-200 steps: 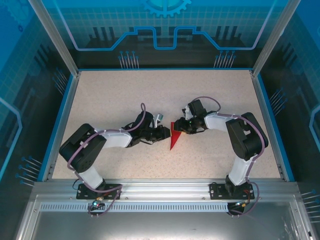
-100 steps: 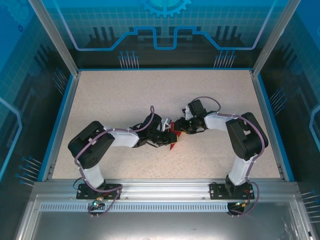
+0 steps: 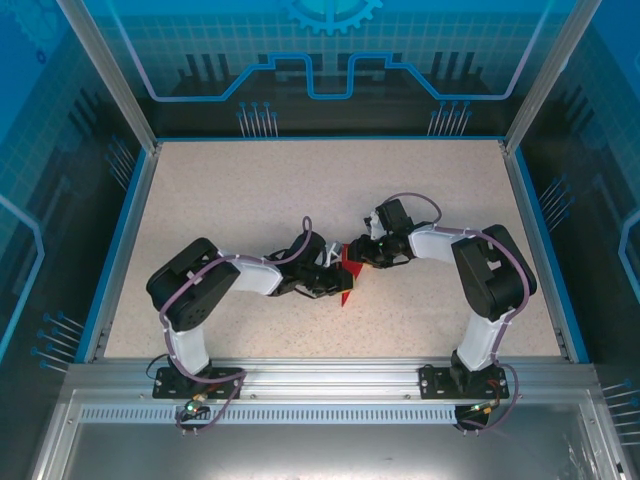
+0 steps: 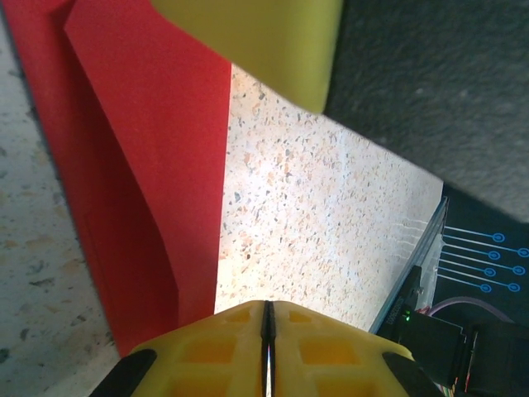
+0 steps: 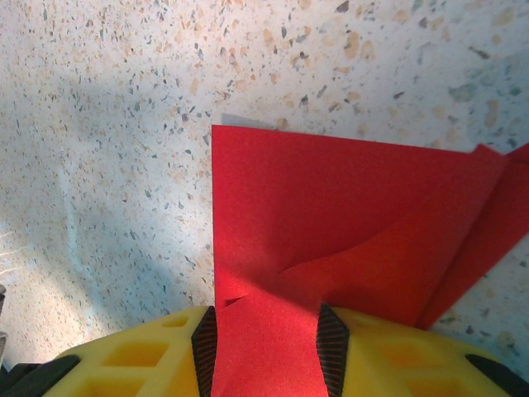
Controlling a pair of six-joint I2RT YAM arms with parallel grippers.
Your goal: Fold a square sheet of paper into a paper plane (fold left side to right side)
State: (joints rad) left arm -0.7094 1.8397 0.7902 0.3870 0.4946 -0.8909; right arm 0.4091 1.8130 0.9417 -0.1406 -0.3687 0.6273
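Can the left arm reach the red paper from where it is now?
Probably yes. The left end effector is already at the red paper, with its fingers shut. The right end effector is at the paper's far end with its fingers apart, and nothing lies between them on the table.

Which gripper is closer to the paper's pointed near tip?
Left. The left gripper sits shut over the paper near its lower half, just above the tip. The right gripper is at the paper's far, wide end with its fingers apart, farther from the tip.
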